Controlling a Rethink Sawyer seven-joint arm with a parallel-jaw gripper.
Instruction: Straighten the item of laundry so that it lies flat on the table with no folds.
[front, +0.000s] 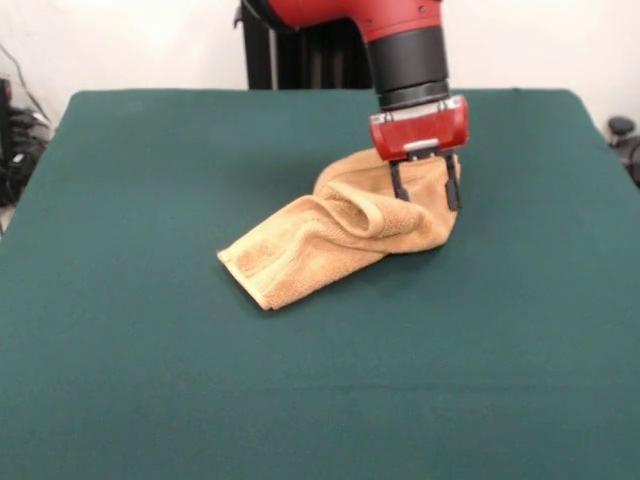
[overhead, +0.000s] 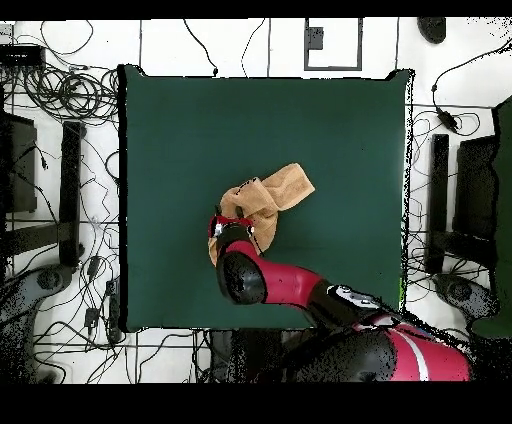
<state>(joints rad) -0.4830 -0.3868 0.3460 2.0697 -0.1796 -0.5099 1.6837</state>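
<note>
One soft, light towel (front: 335, 235) lies bunched mid-table (front: 150, 380), its hemmed end at left looking like the best hold. At right, the gripper (front: 426, 185) spreads its fingers around the rumpled end.

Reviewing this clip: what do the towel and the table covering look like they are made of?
The towel looks like orange-tan terry cloth: a nubby looped pile, soft rolled folds, a flatter woven band near one hem. The table seems covered in dark green felt-like fabric, matte and even, without shine or visible weave.
</note>
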